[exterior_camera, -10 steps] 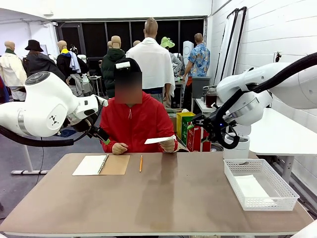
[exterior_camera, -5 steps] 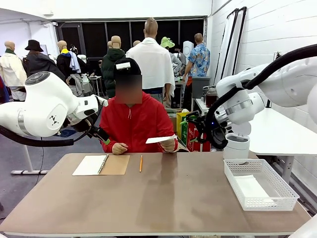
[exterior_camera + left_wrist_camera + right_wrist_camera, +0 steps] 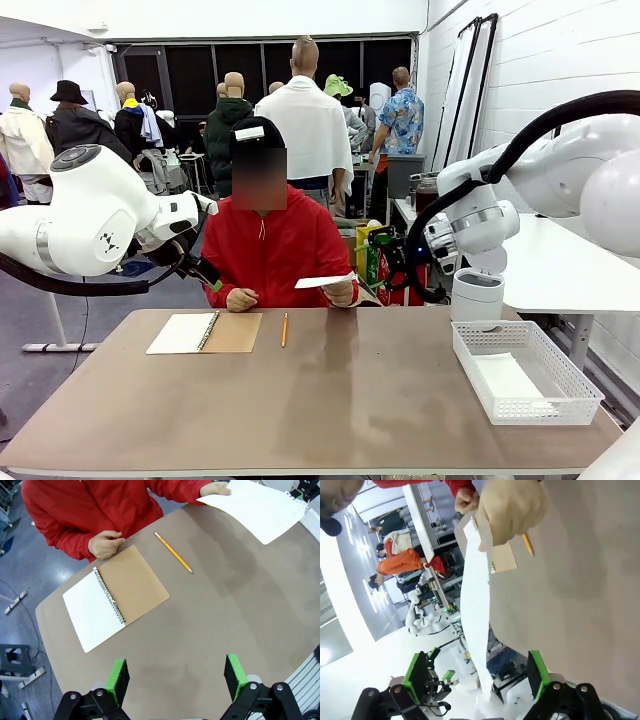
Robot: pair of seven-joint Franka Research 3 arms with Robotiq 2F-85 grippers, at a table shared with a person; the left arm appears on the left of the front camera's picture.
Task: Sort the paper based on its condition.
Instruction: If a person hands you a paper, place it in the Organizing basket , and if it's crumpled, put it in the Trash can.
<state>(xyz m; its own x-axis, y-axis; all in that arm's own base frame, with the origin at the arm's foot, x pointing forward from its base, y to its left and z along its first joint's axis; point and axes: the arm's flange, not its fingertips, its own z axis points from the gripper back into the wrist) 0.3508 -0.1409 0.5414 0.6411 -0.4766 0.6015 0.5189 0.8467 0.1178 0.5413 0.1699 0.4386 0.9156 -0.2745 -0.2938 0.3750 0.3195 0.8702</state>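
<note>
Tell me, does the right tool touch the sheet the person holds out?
Apart. In the right wrist view, the right tool is open, the paper between its fingers, gaps on both sides.

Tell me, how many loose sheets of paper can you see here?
2: one sheet held up by the person's hand at the table's far edge, and one lying flat in the white basket. More may lie under that one.

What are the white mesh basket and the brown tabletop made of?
The white mesh basket looks like moulded plastic: matt, with a regular grid of holes. The brown tabletop seems a smooth laminate with a slight sheen, though that's uncertain.
</note>
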